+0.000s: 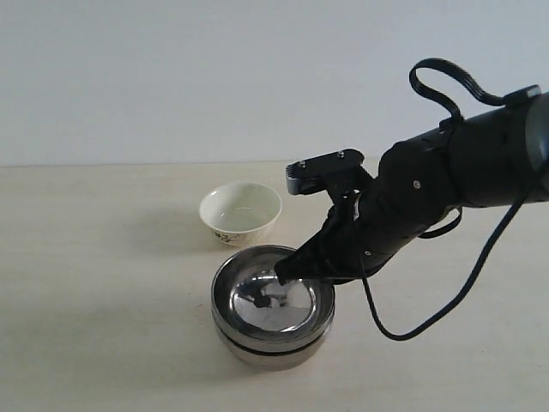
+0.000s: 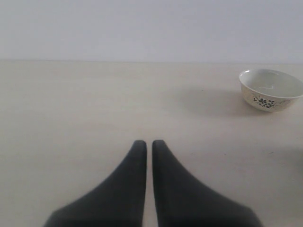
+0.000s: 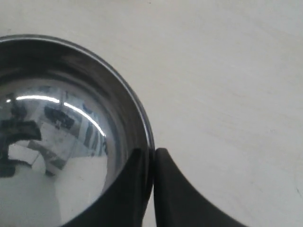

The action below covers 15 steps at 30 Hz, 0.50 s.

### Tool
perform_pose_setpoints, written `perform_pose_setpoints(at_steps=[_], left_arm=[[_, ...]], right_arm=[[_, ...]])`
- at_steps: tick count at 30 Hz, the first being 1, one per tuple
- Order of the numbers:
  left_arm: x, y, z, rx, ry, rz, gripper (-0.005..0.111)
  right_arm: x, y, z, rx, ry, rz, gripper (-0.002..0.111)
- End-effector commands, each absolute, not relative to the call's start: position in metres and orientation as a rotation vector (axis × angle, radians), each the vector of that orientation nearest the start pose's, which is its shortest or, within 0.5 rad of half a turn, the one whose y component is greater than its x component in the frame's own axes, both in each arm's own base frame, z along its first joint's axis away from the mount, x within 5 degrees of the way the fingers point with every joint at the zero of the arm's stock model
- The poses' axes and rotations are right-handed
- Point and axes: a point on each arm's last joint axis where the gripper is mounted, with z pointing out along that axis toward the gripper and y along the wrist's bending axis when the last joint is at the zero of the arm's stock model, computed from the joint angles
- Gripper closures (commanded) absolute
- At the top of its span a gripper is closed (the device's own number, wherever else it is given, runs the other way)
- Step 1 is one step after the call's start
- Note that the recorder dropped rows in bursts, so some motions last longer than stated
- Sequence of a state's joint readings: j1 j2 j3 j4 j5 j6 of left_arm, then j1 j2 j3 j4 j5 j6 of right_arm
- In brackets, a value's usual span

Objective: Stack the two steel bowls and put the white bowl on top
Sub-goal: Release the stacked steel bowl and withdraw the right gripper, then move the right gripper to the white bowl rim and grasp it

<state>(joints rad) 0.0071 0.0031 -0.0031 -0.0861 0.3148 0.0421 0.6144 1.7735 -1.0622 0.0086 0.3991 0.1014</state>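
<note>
Two round, shiny, mirror-like steel bowls sit nested on the pale beige table top [image 1: 103,343]. The lower steel bowl [image 1: 273,354] stands upright on the table. The upper steel bowl [image 1: 257,300] rests inside it, with its rim a little above the lower rim. The upper steel bowl holds nothing; its polished inside shows only reflections.

The black right gripper [image 3: 152,152] is closed on the rim of the upper steel bowl, on the side toward its arm. One finger lies inside the wall and the other outside, with the thin metal edge pinched between them.

A small, cream-white bowl [image 1: 240,213] with a dark floral mark on its outer side stands upright on the table. In the exterior view it is behind the stack and a little to its left, near it but not touching. This white bowl is empty.

The left gripper [image 2: 149,143] shows only in its own wrist view. Its black fingers are pressed nearly together, leaving just a thin slit, and nothing is held between them. Bare table lies beneath it, and the white bowl sits farther out on the surface, well apart from the fingertips.
</note>
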Motion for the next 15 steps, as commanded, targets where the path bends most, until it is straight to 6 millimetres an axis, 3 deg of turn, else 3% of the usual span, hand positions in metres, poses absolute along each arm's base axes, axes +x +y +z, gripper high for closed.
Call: perform_pose_setpoints(at_steps=[1, 9, 15], left_arm=[[0.054, -0.002, 0.186, -0.023, 1.79, -0.054, 0.103], [0.054, -0.002, 0.186, -0.023, 1.79, -0.054, 0.103], [0.054, -0.002, 0.186, -0.023, 1.79, -0.054, 0.103]], right_arm=[[0.294, 0.207, 0.185, -0.635, 2.522, 0.277, 0.108], [0.298, 0.211, 0.188, -0.626, 2.455, 0.303, 0.108], [0.306, 0.217, 0.206, -0.517, 2.292, 0.399, 0.108]])
